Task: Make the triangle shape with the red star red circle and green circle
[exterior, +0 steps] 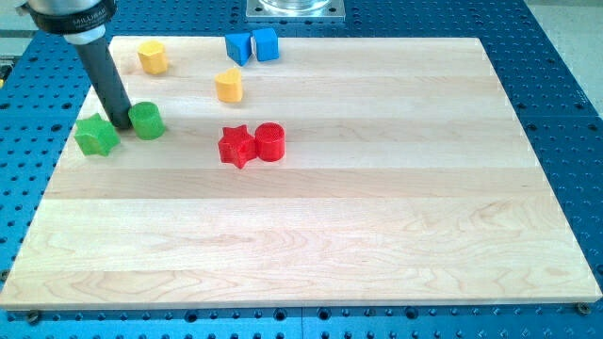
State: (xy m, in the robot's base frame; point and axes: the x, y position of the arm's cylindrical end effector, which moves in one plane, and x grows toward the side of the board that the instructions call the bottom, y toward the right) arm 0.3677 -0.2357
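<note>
The red star (236, 146) and the red circle (269, 142) lie side by side, touching, left of the board's middle. The green circle (147, 121) sits farther to the view's left. My tip (123, 125) rests on the board between the green circle and a green star (96, 136), right against the green circle's left side. The dark rod rises from the tip toward the view's top left corner.
A yellow block (153, 57) lies near the top left. Another yellow block (229, 85) lies above the red star. Two blue blocks (238, 47) (267, 43) sit together at the board's top edge. A metal mount (294, 8) shows beyond that edge.
</note>
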